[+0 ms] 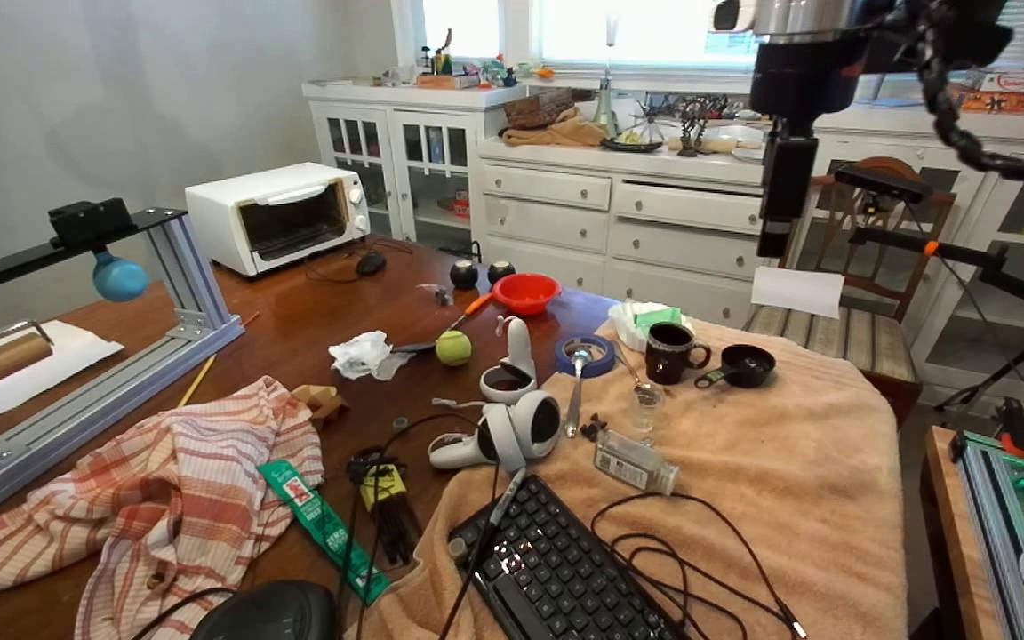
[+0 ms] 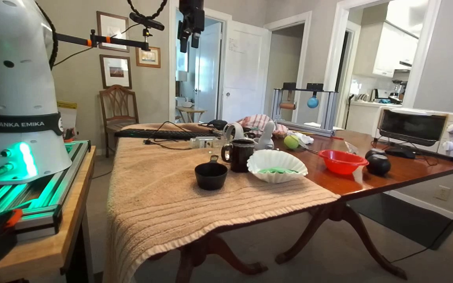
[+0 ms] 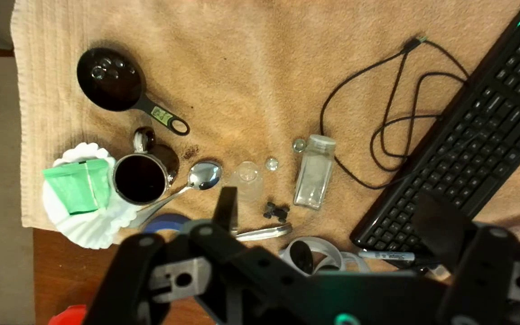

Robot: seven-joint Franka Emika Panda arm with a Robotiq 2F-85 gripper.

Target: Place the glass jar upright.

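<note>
- Pincer (image 3: 327, 203) hangs high up, its two fingers (image 3: 226, 208) spread wide, with nothing held between them. It is the only one, so the job is its own.
- Glass jar (image 3: 315, 174) lies on its side, well below, on the tan towel (image 3: 251, 99) that covers part of the worktop (image 1: 343, 311). In the wrist view it shows in the gap, a bit past the fingertips.
- Its long way runs almost up and down in that view, and the fingers stand left and right of it. A pinch should go across its thin part. The neck points away from the pincer and the bottom toward it, so the neck end must be tipped up.
- Just beside the neck is a clear marble (image 3: 299, 145); whether they touch is not clear. A black cord (image 3: 387, 122) meets that end and might snag.
- A clear cup (image 3: 247, 183) sits near.
- The keyboard (image 3: 458, 149) lies behind the right finger in the wrist view, so that finger could bump it coming down.
- A dark mug (image 3: 140, 178) is farther off.
</note>
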